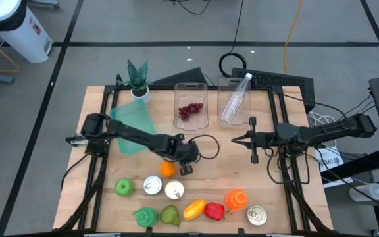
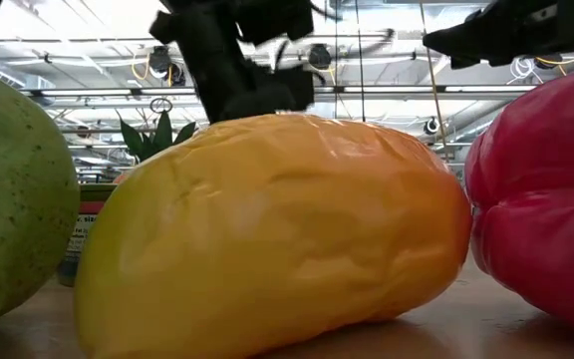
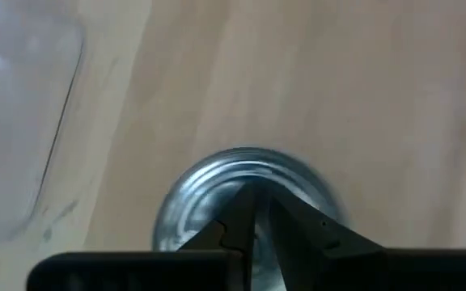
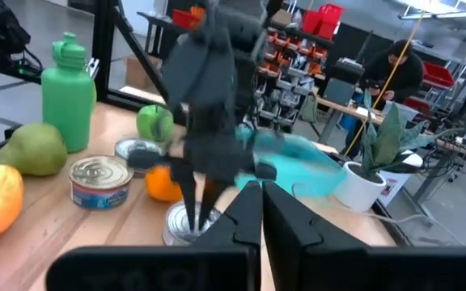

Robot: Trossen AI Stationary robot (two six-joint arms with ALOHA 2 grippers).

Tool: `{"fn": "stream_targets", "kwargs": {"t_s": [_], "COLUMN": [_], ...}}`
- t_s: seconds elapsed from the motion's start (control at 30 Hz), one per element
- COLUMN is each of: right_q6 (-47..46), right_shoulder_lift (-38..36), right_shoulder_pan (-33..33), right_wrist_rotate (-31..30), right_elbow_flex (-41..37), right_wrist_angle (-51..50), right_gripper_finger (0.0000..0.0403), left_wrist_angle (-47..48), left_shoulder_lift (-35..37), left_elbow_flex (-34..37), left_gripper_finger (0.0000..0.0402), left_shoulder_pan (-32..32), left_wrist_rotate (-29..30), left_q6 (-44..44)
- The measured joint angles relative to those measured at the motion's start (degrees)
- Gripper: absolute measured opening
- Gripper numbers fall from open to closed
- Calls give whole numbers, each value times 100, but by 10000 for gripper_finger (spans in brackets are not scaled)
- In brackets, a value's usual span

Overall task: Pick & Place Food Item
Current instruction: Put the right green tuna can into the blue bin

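Note:
My left gripper (image 1: 188, 166) is closed on a silver can and slants down over the wooden table (image 1: 242, 178) beside an orange (image 1: 168, 170). The right wrist view shows the left gripper (image 4: 196, 202) holding that can (image 4: 176, 230). In the high view the gripper hides the can. My right gripper (image 1: 235, 139) is shut, level, pointing toward the table's left above mid-table, with nothing in it. A row of items lies along the near edge: green bottle (image 1: 124, 187), pear (image 1: 170, 215), yellow fruit (image 1: 194, 209) and red pepper (image 1: 214, 210). My left gripper's fingertips (image 3: 245, 202) are closed on the can, coming from above at a slant. Just where they grip it I cannot tell, because the fingers themselves cover the spot.
Two more cans (image 1: 152, 185) (image 1: 174, 191) stand near the orange, another (image 1: 256, 214) at the near right. At the far side are a clear bin with grapes (image 1: 191, 110), a clear bin with a bottle (image 1: 234, 99), a teal bag (image 1: 133, 125) and a potted plant (image 1: 137, 79).

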State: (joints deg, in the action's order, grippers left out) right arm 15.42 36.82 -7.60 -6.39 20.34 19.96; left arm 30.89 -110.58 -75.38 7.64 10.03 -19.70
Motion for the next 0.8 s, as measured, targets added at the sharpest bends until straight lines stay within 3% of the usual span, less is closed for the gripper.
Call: {"fn": "stream_targets", "kwargs": {"t_s": [0.17,0.57,0.7,0.8], "right_q6": [4,23,147,91], "right_shoulder_lift": [17,19,19,19], "right_shoulder_pan": [0,2,2,0], "right_wrist_rotate": [-5,-136,-160,-665], "right_elbow_flex": [2,3,6,6], "right_wrist_angle": [25,-191,-379,-467], "right_gripper_finger": [6,6,6,6], "left_wrist_angle": [311,118,-251,-374], "left_shoulder_lift": [-343,-1187,-1242,-1145], "left_elbow_flex": [-341,-1576,-1666,-1661], "left_gripper_finger": [49,49,49,49], "left_shoulder_pan": [-167,-339,-426,-455], "left_wrist_rotate": [-284,-768,-985,-1026], "left_q6": [-26,892,1206,1397]}}
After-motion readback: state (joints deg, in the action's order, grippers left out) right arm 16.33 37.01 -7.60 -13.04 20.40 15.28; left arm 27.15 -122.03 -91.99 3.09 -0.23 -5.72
